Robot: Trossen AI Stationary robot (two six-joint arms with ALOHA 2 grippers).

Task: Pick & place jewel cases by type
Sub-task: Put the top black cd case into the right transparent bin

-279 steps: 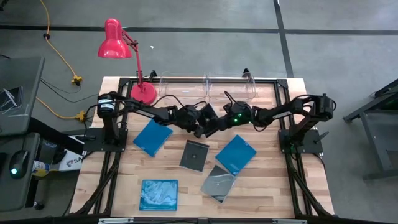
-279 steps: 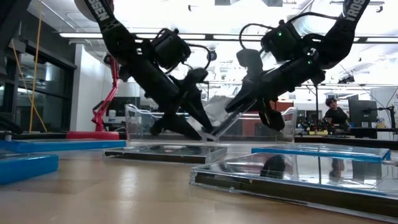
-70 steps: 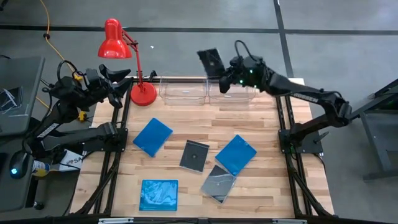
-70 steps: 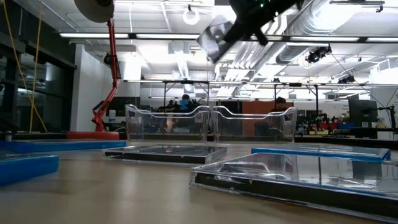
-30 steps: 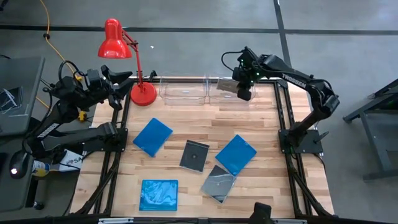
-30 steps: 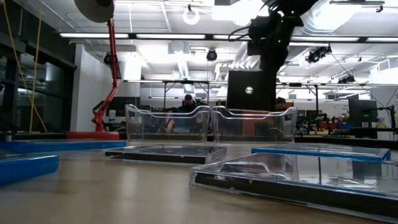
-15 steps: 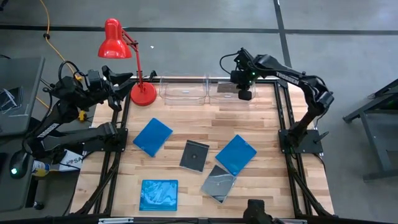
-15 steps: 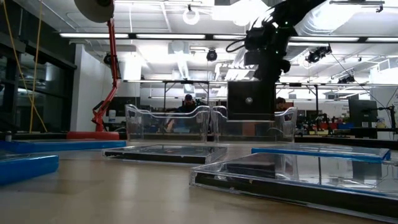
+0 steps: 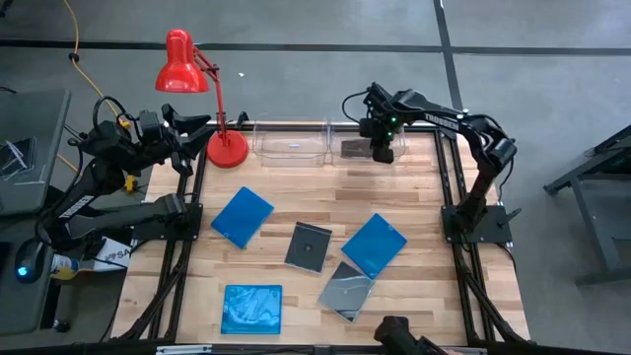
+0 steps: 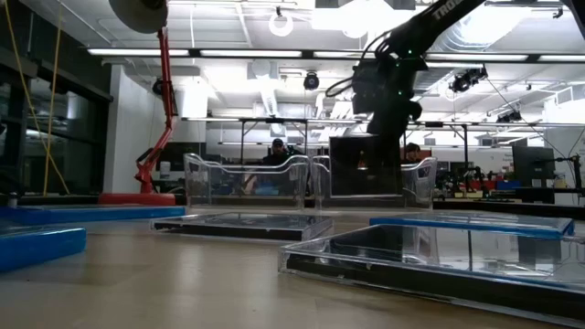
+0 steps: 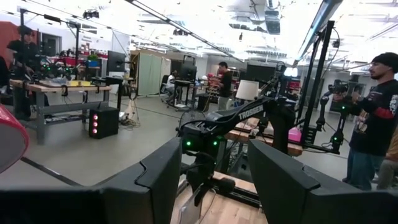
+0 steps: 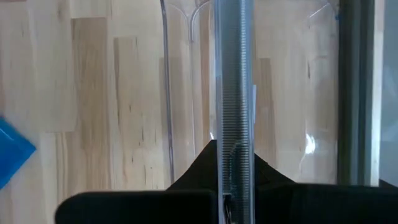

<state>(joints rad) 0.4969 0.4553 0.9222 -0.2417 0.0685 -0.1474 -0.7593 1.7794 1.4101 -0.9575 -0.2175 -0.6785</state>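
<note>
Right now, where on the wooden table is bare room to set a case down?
Free: the strip between the clear plastic bins and the blue square cases, plus the near right corner. Crowded: the middle, where a blue case and two dark grey cases cluster.

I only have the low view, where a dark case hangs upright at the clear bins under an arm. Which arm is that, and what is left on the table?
Observer: It is the right arm; its gripper is over the right bin at the table's far edge.
Operator: Is the case gripped?
Observer: Yes, the right wrist view shows the fingers shut on the edge of the dark case, held upright.
Operator: And the other arm?
Observer: The left gripper waits, open, off the table's left side beside the red lamp.
Operator: What remains?
Observer: Three blue cases and two dark ones.
</note>
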